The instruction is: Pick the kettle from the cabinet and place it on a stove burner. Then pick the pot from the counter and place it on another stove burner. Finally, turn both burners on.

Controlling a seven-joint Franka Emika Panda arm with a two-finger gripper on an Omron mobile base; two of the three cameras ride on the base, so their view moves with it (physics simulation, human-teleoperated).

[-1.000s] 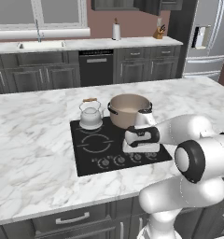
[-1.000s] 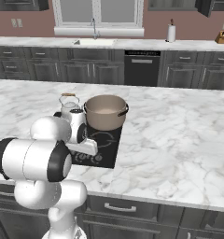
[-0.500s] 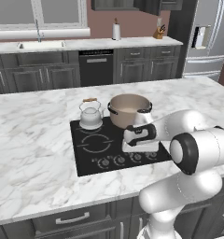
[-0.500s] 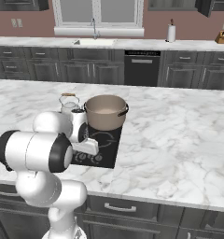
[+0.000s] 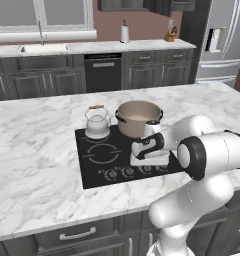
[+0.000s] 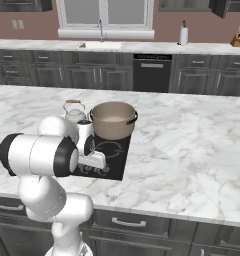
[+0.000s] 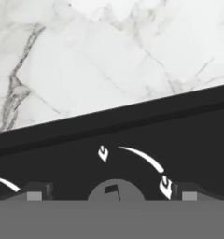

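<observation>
On the cooktop (image 5: 104, 167): I see the kettle (image 5: 97, 123) on the rear-left burner, the pot (image 5: 138, 118) just beside it.
Gripper (image 7: 109, 196): fingers spread wide, holding nothing, low over a knob (image 7: 115, 190).
Counter (image 7: 86, 60): marble beyond the glass edge.

White marble counter (image 5: 37, 145), black cooktop (image 5: 99, 167) inset

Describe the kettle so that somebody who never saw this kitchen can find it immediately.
On the marble island counter lies a black cooktop. The kettle stands on its far left burner, beside the wide beige pot. It is smaller, silver-white, with a tall arched handle topped in brown.
</observation>
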